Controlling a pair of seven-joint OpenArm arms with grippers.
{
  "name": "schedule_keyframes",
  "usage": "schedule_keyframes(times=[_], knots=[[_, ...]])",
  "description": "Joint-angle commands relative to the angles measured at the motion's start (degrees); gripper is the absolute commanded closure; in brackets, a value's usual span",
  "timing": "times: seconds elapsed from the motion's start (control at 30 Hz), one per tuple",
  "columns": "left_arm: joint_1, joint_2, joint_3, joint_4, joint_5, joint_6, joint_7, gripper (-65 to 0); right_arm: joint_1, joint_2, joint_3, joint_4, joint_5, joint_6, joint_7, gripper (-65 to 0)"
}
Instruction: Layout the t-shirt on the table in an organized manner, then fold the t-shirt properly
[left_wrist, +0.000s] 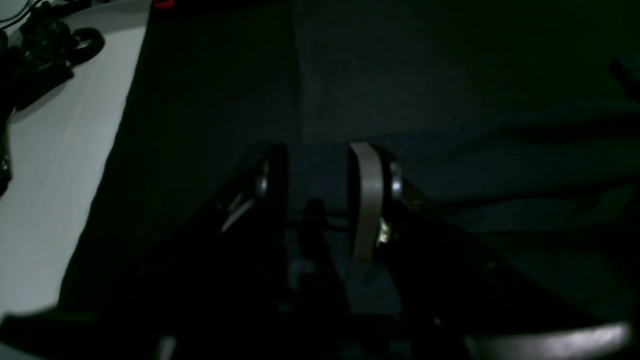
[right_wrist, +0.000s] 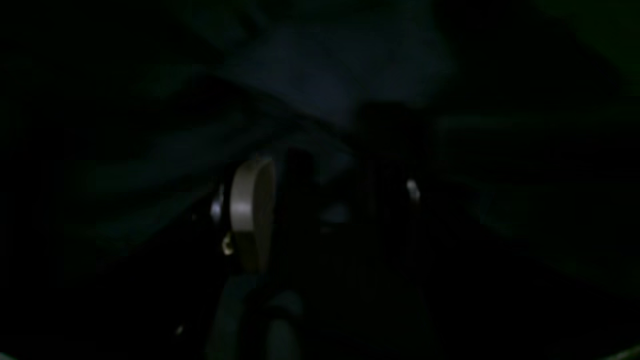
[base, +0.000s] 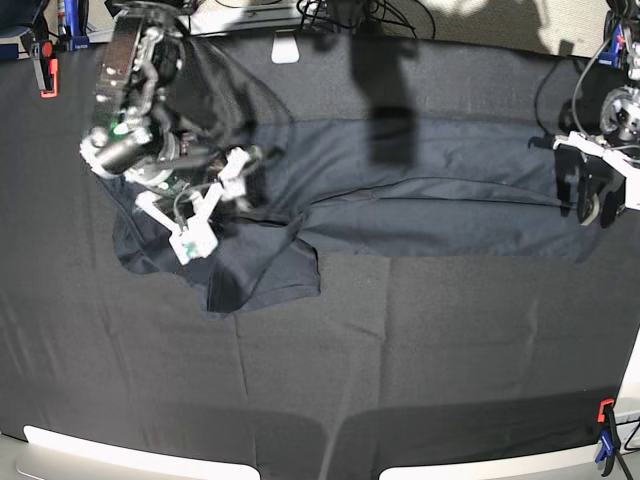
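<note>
The t-shirt (base: 400, 190) lies stretched across the table's (base: 450, 350) far half. Left hand (base: 583, 192) sits at its hem end, fingers parted, nothing visibly gripped. Right hand (base: 215, 200), spread wide, hovers over the bunched sleeve end.

We saw the right arm (base: 135, 90) as a bulky black-and-silver assembly with a small green light glowing on its housing, thin cables looping around its joints, and white bracket-like pieces leading out to the right gripper (base: 205, 205). In the right wrist view one finger (right_wrist: 252, 220) carried a pale, rounded pad with small bright screw heads beside it; the other finger was black and, in that murk, barely told apart. The left gripper (base: 592, 190) was black with white plates, a dark cable trailing off it. Its fingers (left_wrist: 367, 200) were black, one faced with a pale grey strip, silver fasteners on their outer sides.
</note>
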Motion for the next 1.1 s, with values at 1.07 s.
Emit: schedule_keyframes(times=[1.07], knots=[[-0.1,-0.8,-0.5,0.9,-0.6,0.2,-0.9,-17.5,5.8,12.2,-24.8,-3.6,-24.1,-12.7,10.8,-24.7]])
